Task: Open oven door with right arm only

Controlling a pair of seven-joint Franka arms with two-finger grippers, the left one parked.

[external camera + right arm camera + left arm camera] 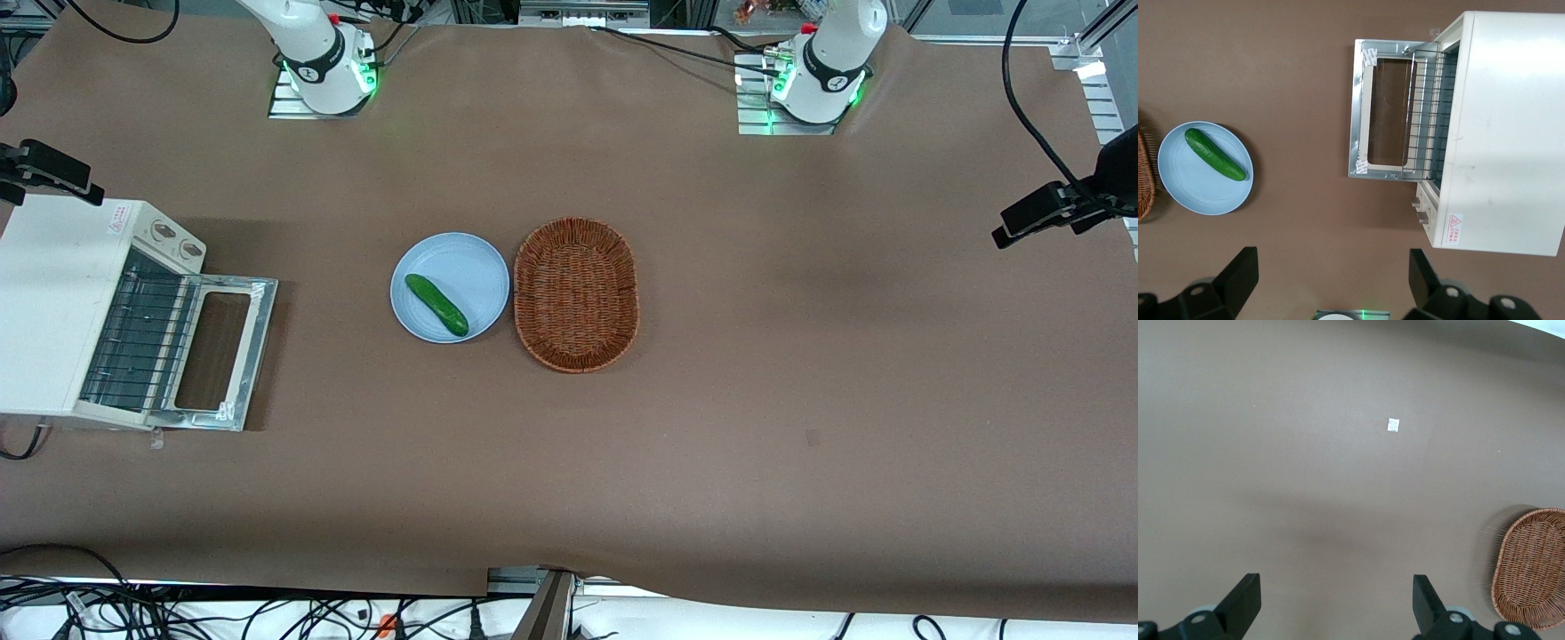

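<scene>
Looking from the working arm's end of the table, I am seeing the cream toaster oven (53,302) first, with the oven door (222,351) already swung fully down. It is lying flat on the brown table directly in front of the oven's mouth, leaving the wire rack (133,338) exposed. The job appears finished.

The gripper (1331,283) is hovering high over the table, farther from the front camera than the oven, with its fingers spread wide and holding nothing.

I am guessing the door is light but stiff, a metal frame around breakable glass that swings on a hinge at the oven's base. Any hold should go on the free metal edge farthest from the oven, never on the pane. I cannot make out the bar handle.

Moving on from the oven toward the parked arm's end, a blue plate (453,258) is carrying a cucumber (436,305), and a wicker basket (524,302) is sitting just beside it.

The right wrist view is showing a warning sticker (1453,228) on the oven's top, and the front view is showing the whole basket. The left wrist view is missing the oven entirely.
</scene>
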